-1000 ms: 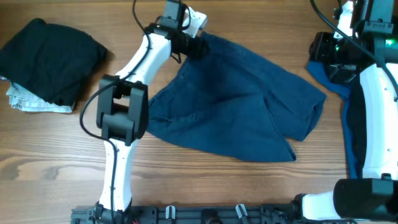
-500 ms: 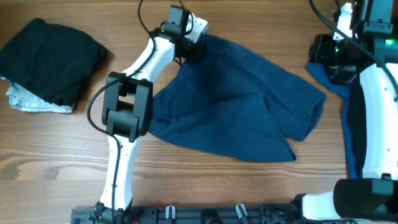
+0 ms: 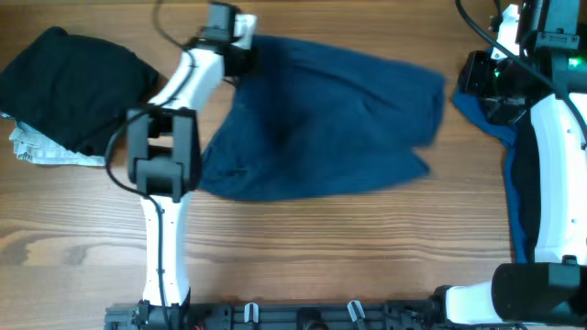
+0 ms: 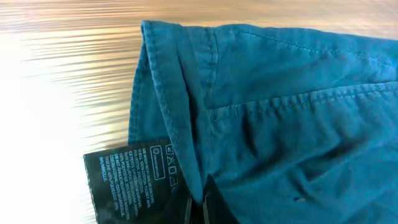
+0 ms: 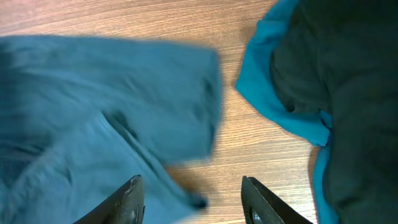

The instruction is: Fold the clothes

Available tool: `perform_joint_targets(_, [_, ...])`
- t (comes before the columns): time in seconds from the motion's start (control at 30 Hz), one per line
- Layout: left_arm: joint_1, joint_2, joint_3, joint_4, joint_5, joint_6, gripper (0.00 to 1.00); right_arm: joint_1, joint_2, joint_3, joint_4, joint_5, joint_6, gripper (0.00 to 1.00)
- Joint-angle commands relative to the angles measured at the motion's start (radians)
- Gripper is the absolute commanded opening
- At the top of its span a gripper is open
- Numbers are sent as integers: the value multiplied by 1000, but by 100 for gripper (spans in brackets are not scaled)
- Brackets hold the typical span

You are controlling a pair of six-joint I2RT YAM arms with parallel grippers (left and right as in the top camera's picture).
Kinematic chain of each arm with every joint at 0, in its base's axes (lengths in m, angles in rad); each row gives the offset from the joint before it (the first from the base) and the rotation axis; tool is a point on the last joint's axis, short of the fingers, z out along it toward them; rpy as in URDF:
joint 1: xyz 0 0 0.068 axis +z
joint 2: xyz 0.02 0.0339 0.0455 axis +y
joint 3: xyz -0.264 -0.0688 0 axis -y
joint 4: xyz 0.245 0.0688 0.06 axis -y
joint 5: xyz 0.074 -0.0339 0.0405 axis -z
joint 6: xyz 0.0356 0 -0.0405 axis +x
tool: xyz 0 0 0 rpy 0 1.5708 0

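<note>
The dark navy garment lies spread across the middle of the table, blurred with motion. My left gripper is at its far left corner. In the left wrist view its jaws are shut on the seamed edge of the navy garment, next to a black care label. My right gripper hovers open past the navy garment's right end, holding nothing. In the overhead view the right gripper is past the garment's right edge.
A black garment is piled at the left with a pale grey-white piece under it. A royal blue cloth and a dark one lie at the right, beside the right arm.
The left gripper has shut on the navy garment's far corner and pulled it left. The garment has slid left and spread flatter. The right arm has stayed in place.
</note>
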Motion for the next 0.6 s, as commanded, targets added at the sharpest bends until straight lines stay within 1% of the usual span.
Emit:
perform_joint_targets(0.0, [126, 19, 15, -15, -28, -121, 5, -4, -1, -2, 0, 3, 3, 51])
perform_joint_targets(0.03, [144, 14, 15, -11, -20, -120, 12, -4, 0, -2, 0, 0, 4, 51])
perform_joint_targets(0.07, [164, -1, 16, -3, -1, -119, 28, -4, 5, -2, 2, -30, 4, 51])
perform_joint_targets(0.1, [173, -19, 16, 5, 19, -119, 36, -4, 13, -2, 5, -70, 2, 51])
perform_joint_targets(0.13, [177, -50, 16, 21, 53, -117, 48, -3, 29, -2, 16, -114, -1, 51])
perform_joint_targets(0.2, [164, -119, 16, 38, 104, -117, 66, 0, 68, -2, 70, -188, -57, 51])
perform_joint_targets(0.23, [148, -156, 16, 29, 103, -117, 76, 0, 101, -2, 105, -284, -99, 51])
perform_joint_targets(0.27, [136, -180, 16, 13, 103, -117, 89, 1, 129, -2, 129, -380, -130, 51])
perform_joint_targets(0.3, [119, -206, 16, -16, 103, -117, 100, 7, 170, -2, 161, -497, -162, 51])
perform_joint_targets(0.37, [98, -229, 16, -65, 103, -118, 100, 37, 240, -2, 216, -600, -180, 51])
perform_joint_targets(0.4, [90, -233, 16, -103, 103, -121, 100, 72, 290, -2, 255, -624, -185, 51])
perform_joint_targets(0.43, [86, -234, 16, -138, 119, -121, 100, 119, 335, -2, 299, -625, -223, 52])
perform_joint_targets(0.47, [87, -235, 16, -182, 151, -121, 100, 189, 391, -2, 365, -578, -291, 52])
perform_joint_targets(0.53, [88, -238, 16, -233, 159, -120, 100, 274, 463, -2, 488, -463, -292, 59])
perform_joint_targets(0.57, [88, -238, 16, -255, 159, -120, 100, 304, 495, -2, 546, -426, -301, 66])
